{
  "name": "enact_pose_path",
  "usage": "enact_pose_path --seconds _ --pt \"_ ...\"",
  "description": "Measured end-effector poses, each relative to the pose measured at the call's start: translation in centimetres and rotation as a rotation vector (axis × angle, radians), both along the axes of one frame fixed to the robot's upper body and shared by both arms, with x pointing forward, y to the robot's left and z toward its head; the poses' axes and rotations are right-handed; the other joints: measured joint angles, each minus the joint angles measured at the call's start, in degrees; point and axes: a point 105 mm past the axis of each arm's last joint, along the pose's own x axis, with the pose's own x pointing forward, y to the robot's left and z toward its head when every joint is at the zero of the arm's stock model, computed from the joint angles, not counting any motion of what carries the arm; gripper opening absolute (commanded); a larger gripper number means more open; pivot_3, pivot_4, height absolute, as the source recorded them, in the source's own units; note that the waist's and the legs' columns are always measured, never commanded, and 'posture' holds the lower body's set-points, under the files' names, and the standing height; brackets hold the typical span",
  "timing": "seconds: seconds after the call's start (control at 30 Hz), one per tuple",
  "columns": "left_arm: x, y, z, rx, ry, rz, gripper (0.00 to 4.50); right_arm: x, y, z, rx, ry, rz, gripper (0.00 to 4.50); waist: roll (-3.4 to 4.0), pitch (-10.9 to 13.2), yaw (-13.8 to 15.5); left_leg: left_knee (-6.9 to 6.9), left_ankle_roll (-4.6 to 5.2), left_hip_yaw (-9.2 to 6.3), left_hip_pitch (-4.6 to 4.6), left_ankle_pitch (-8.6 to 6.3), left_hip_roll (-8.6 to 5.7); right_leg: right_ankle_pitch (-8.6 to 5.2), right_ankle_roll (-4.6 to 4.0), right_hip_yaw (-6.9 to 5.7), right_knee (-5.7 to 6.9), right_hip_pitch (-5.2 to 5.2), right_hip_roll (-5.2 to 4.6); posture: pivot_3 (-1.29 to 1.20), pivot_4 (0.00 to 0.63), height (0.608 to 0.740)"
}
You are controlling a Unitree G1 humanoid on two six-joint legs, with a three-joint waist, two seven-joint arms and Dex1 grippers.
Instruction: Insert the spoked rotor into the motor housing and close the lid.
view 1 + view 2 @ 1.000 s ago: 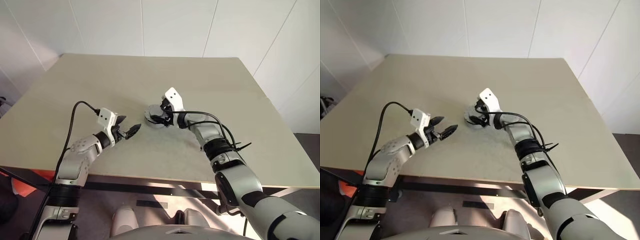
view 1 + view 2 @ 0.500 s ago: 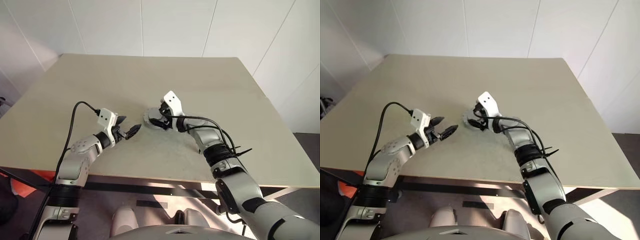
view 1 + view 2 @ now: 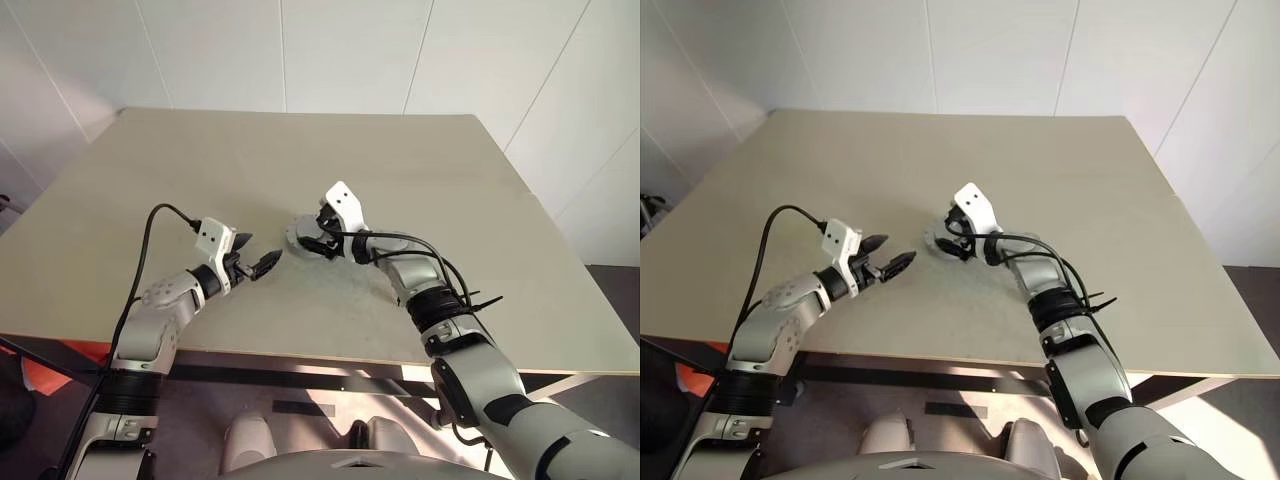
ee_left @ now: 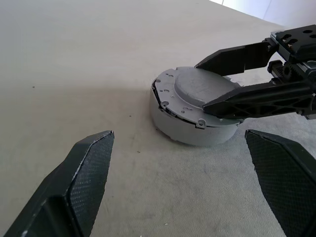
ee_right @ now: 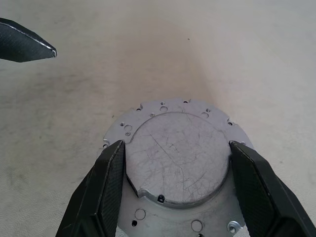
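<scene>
Motor housing (image 4: 195,116) sits on the tabletop (image 3: 300,160) near the middle, a bit toward the robot, lid (image 5: 178,158) lying on top; rotor presumably inside, can't see it. Right gripper (image 5: 175,185) has its fingers (image 5: 106,190) straddling the raised centre of the lid, one each side, close to it or just touching — can't tell if there's real squeeze. Left gripper (image 3: 258,262) hovers just beside the housing with its fingers (image 4: 81,185) spread wide, holding nothing. Risks as I read them: in the left wrist view there's a dark gap under the lid flange on one side, so the lid looks slightly askew or not fully seated. Pressing down off-centre could jam it cocked or tip it. Nothing is bracing the housing either; a sideways nudge from the right fingers could slide the whole thing across the tabletop, and the smooth metal dome gives the fingers little to bite on, so slip is likely. Surface is a plain beige tabletop, matte, slightly speckled, nothing else on it. Room: white panelled walls behind, dark floor past the right edge.
</scene>
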Motion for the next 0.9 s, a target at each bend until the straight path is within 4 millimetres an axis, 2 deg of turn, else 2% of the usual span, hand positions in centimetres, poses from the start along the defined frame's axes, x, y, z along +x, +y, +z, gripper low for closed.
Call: enact_pose_path --seconds 0.9 --pt "-0.13 0.04 -0.29 0.003 0.009 0.003 4.50 0.19 0.78 -0.15 -0.017 0.031 0.008 3.20 0.00 0.0 -0.5 -0.04 0.06 0.01 0.10 -0.03 0.00 0.00 0.00 0.06 0.02 0.01 0.02 0.00 0.000 0.740"
